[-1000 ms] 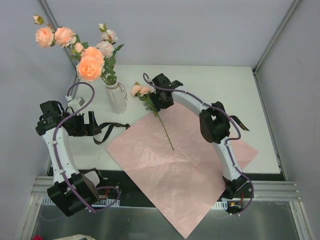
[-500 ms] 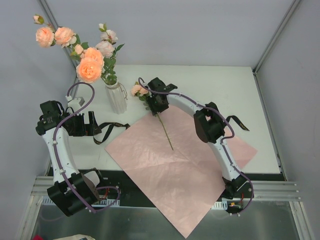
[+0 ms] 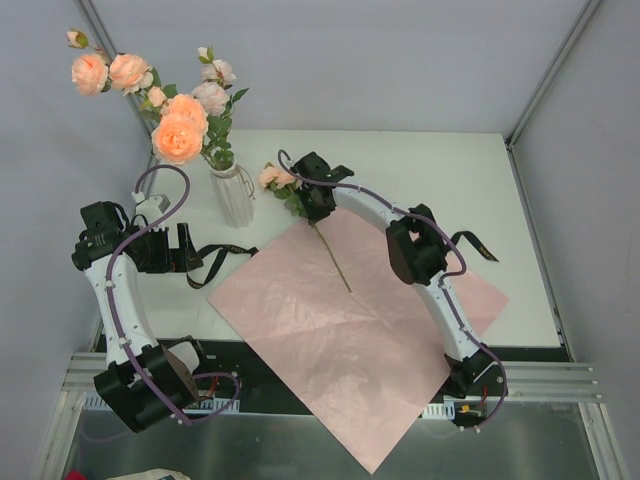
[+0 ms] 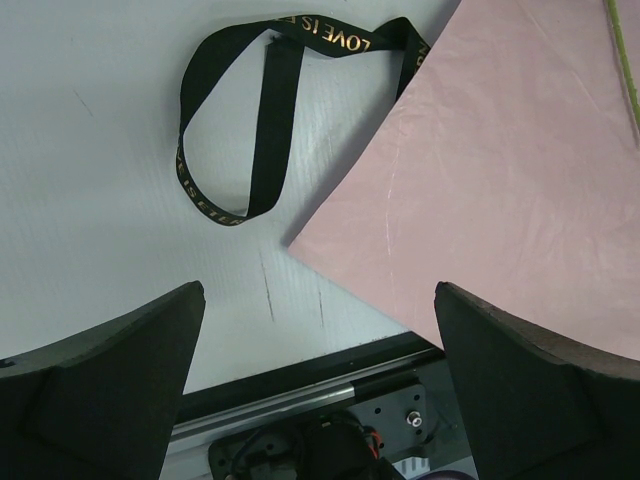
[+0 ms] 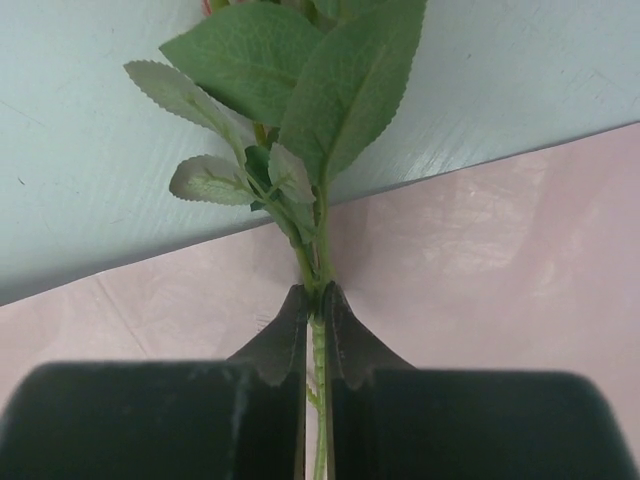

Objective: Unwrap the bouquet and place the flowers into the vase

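The white ribbed vase (image 3: 234, 192) stands at the back left and holds several peach and pale pink flowers (image 3: 180, 130). One more rose, its bloom (image 3: 272, 177) just right of the vase, lies with its stem (image 3: 333, 256) across the flat pink wrapping paper (image 3: 350, 330). My right gripper (image 3: 312, 205) is shut on that stem (image 5: 318, 340) just below the leaves (image 5: 300, 90). My left gripper (image 3: 185, 250) hovers wide open over the table's front left, holding nothing; its dark fingers (image 4: 110, 380) frame the paper's corner (image 4: 520, 180).
A black ribbon (image 4: 265, 110) with gold lettering lies looped on the white table between the left gripper and the paper (image 3: 215, 262). The paper overhangs the table's front edge (image 3: 370, 440). A second black ribbon end (image 3: 478, 245) shows by the right arm's elbow.
My right gripper slid a little left along the lying rose and closed its jaws on the stem. The left arm stayed still.
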Controlling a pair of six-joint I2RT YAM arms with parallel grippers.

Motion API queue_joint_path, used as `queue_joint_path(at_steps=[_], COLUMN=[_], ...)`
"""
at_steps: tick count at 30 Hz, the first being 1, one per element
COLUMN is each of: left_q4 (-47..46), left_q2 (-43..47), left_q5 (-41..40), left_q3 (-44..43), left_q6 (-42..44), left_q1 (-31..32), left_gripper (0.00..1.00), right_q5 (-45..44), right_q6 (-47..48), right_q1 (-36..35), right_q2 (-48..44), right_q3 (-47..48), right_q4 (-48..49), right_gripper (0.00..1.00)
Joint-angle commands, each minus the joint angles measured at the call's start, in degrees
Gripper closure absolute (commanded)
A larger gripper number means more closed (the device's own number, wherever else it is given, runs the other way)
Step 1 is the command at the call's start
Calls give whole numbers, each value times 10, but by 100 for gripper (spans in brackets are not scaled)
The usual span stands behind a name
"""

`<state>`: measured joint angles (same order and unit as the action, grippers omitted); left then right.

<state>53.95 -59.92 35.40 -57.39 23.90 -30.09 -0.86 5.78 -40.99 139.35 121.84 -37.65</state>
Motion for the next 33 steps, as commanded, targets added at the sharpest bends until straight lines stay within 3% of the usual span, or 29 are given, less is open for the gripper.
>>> queue_joint_path(at_steps=[1,8,16,18,21,26,33], left_q4=[8,9,10,10,10,11,23], left_q2=[8,14,16,14,9,4,-12], left_q5=[-2,3,3,4,5,4,11], left_q3=[3,0,0,-1,-4,-13,-26], left_q6=[19,19,20,19,18,18,15], left_q1=[-3,-3,-3,-3,-3,-3,-3], left_gripper=[1,1,1,1,1,1,1], right_q5=[0,75,47,46,73,148,172], right_q6=[-32,-144,-183,-179,-138,-80,-35], right_q1=[6,42,17,8,-16,-51,-60], right_q2=[-99,-245,-353,-350,-314,-190,-117], right_q3=[4,-45,-194,-203,-156,22,96], right_q4=[38,222,701,833,935,972,975], right_gripper=[99,99,99,99,99,99,100])
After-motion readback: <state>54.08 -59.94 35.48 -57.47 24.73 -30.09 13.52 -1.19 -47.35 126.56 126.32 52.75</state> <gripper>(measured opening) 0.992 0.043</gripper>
